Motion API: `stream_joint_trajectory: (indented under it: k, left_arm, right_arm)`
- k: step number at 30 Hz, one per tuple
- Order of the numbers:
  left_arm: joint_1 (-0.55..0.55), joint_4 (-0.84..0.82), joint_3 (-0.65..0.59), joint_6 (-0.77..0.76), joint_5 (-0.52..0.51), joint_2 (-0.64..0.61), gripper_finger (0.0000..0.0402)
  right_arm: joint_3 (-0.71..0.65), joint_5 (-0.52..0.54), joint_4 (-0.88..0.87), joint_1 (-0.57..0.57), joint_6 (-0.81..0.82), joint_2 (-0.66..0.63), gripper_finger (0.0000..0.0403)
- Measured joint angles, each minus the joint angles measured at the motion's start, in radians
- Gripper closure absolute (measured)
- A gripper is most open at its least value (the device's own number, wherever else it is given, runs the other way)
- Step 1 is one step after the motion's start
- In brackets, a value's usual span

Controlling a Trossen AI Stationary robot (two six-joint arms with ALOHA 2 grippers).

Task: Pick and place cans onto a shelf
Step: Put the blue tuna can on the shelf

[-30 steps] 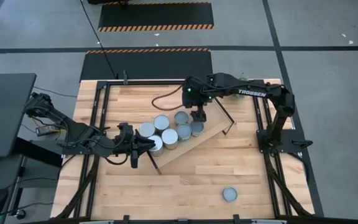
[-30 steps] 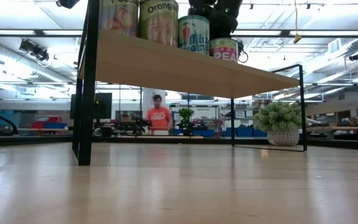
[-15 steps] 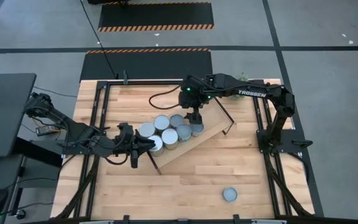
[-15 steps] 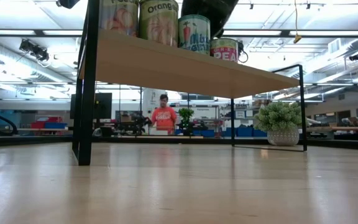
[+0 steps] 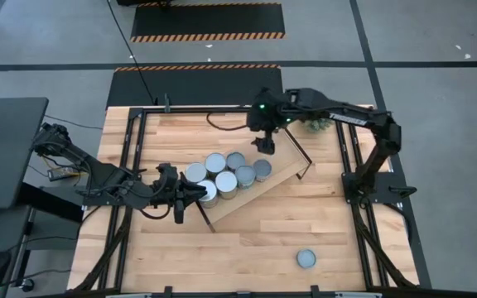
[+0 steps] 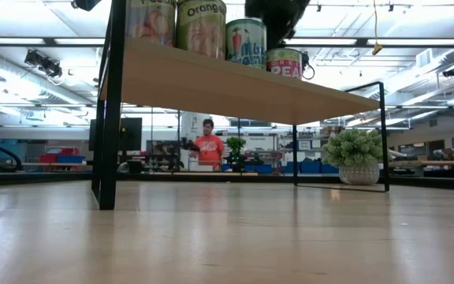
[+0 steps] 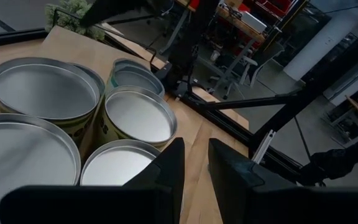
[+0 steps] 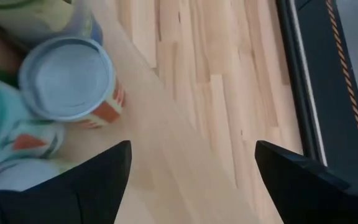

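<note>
Fig. legend, top view unless noted. Shelf [image 5: 259,189]: light-wood plank set diagonally near the tabletop [image 5: 247,244] centre, black bar at each end. Seven cans [image 5: 226,173] stand on it in a tight cluster toward its left end, tops touching or just beside one another; eighth can [image 5: 305,259] stands alone on the tabletop near the front-right corner, well apart from shelf. L pincer [image 5: 203,193]: low at the left end of the shelf, just beside the nearest can of the cluster; fingers [image 7: 166,171] nearly closed w/ only a narrow gap, nothing between them (L wrist view). R pincer [image 5: 265,146]: above the bare part of the shelf, apart from the cans; fingers [image 8: 114,163] spread wide, empty (R wrist view), w/ a pale-blue-topped can [image 8: 72,73] and bare shelf wood below. Low view: shelf [image 6: 235,87] seen from beneath, four labelled cans [image 6: 201,26] in a row on top; dark arm part above them. Room beyond: person in red top [image 6: 208,147], potted plant [image 6: 355,156]. Plant also at the rear-right tabletop edge [image 5: 317,124]
</note>
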Motion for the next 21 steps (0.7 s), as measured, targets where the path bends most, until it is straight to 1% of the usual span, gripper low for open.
stream_joint_trajectory:
  k: [4, 10, 13, 18, 21]
  left_arm:
    - [0.000, -0.001, 0.000, 0.001, 0.000, 0.000, 0.0324]
    - [0.000, -0.014, 0.000, 0.002, 0.000, 0.000, 0.0324]
    - [0.000, -0.017, 0.000, 0.003, 0.000, 0.000, 0.0324]
    - [0.000, -0.017, 0.000, 0.003, 0.000, 0.000, 0.0324]
    - [0.000, -0.017, 0.000, 0.001, 0.000, 0.000, 0.0324]
  right_arm:
    - [0.000, -0.004, -0.047, 0.013, 0.033, -0.075, 0.0054]
    - [0.000, -0.001, -0.131, 0.106, 0.149, -0.170, 0.0054]
    - [0.000, 0.014, -0.170, 0.187, 0.230, -0.196, 0.0054]
    - [0.000, 0.075, -0.198, 0.363, 0.386, -0.196, 0.0054]
    - [-0.004, 0.137, -0.194, 0.472, 0.486, -0.187, 0.0054]
